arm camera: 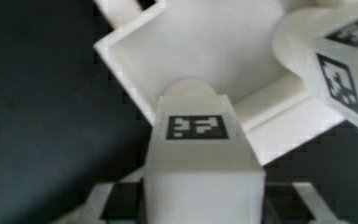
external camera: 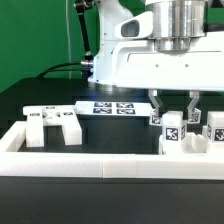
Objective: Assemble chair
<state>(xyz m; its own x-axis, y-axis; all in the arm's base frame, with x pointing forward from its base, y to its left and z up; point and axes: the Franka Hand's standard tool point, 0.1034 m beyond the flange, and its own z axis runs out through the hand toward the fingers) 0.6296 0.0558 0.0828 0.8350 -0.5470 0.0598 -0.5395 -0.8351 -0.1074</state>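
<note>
Gripper (external camera: 172,112): we're watching its jaws straddling a tagged white plastic post (external camera: 172,131) (arm camera: 197,127); they're most likely gripping it.
Post: standing behind the long white rail (external camera: 100,160), which is hiding its base.
Left: a blocky white chair piece (external camera: 55,125) is lying at the exterior view's left.

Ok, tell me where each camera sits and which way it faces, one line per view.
Exterior view: off the arm, low beside the table, looking across the border rail at the marker board and the tagged post; shows the white arm and gripper.
Wrist view: on the wrist, looking down at the tagged post; the fingers show at the bottom, either side of it.
Shared: apparently the tagged post below the gripper.
</note>
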